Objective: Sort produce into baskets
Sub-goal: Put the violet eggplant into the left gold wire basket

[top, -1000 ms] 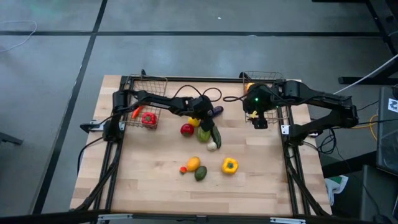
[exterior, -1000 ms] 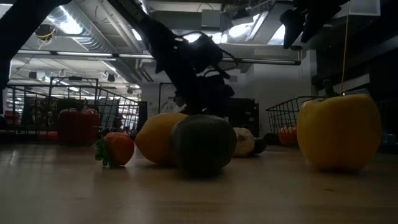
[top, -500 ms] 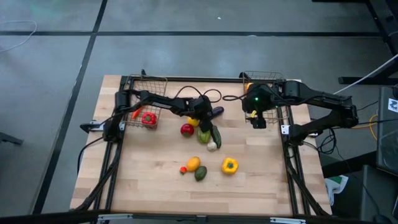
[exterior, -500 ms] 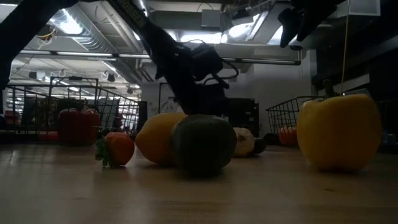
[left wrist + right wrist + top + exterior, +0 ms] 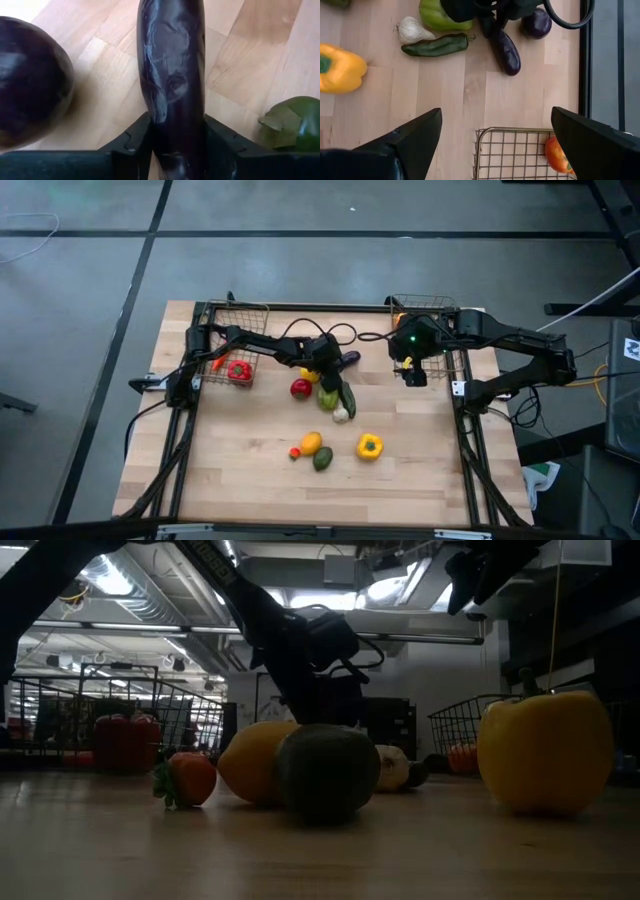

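Pinching long eggplant (image 5: pixel 172 85), left gripper (image 5: pixel 172 150) fingers.

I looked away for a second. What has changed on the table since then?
The left hand has closed its fingers around the long eggplant near the table's middle. The right hand stays open above its basket. The rest of the produce has not moved.

Glossy dark purple eggplant (image 5: pixel 172 85), pale wood table (image 5: pixel 240 65), green pepper (image 5: pixel 295 122).
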Motion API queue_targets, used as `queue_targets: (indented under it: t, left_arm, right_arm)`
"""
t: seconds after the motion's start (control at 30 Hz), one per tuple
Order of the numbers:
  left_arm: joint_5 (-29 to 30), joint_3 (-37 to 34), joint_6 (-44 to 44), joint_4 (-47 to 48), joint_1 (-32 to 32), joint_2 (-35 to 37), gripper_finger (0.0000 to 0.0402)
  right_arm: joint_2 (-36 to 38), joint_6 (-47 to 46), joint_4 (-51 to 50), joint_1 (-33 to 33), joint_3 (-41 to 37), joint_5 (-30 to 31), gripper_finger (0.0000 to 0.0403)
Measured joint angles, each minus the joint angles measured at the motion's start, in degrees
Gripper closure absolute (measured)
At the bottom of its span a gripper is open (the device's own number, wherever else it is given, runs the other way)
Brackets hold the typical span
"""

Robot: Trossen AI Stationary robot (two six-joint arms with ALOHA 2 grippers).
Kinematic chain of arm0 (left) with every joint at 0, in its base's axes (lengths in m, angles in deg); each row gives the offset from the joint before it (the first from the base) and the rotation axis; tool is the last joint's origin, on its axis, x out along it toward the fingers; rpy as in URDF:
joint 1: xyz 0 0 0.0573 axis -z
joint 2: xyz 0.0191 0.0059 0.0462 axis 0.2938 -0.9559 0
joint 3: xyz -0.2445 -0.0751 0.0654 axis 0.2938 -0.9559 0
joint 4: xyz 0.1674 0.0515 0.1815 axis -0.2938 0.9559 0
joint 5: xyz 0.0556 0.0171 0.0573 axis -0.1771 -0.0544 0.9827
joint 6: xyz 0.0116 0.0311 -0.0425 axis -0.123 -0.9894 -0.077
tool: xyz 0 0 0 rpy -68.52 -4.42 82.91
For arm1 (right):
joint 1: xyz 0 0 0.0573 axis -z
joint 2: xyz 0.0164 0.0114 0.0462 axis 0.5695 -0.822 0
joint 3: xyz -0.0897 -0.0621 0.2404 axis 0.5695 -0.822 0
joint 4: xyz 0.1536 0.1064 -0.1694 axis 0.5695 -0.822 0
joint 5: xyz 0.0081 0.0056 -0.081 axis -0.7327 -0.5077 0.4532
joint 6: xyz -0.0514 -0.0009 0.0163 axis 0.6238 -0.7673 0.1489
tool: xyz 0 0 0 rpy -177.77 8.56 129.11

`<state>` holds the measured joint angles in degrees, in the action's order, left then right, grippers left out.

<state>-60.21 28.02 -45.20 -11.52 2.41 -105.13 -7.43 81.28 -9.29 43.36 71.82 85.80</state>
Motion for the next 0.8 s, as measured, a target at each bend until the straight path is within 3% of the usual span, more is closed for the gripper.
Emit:
queue_targets:
  t: [0.37, 0.57, 0.8]
  left_arm:
    - [-0.03, 0.0, 0.98, 0.14, -0.51, 4.69, 0.026]
    - [-0.05, 0.04, 0.85, 2.49, -2.17, 11.97, 0.0265]
    - [1.74, 0.04, -0.29, 11.91, -5.35, 22.22, 0.0259]
  right_arm:
    - [-0.02, 0.01, 0.0, 0.0, 0.0, 0.07, 0.0031]
    - [-0.02, 0.01, 0.14, 0.0, 0.0, 0.09, 0.0031]
    - [-0.04, 0.01, 0.35, 0.0, 0.0, 0.11, 0.0031]
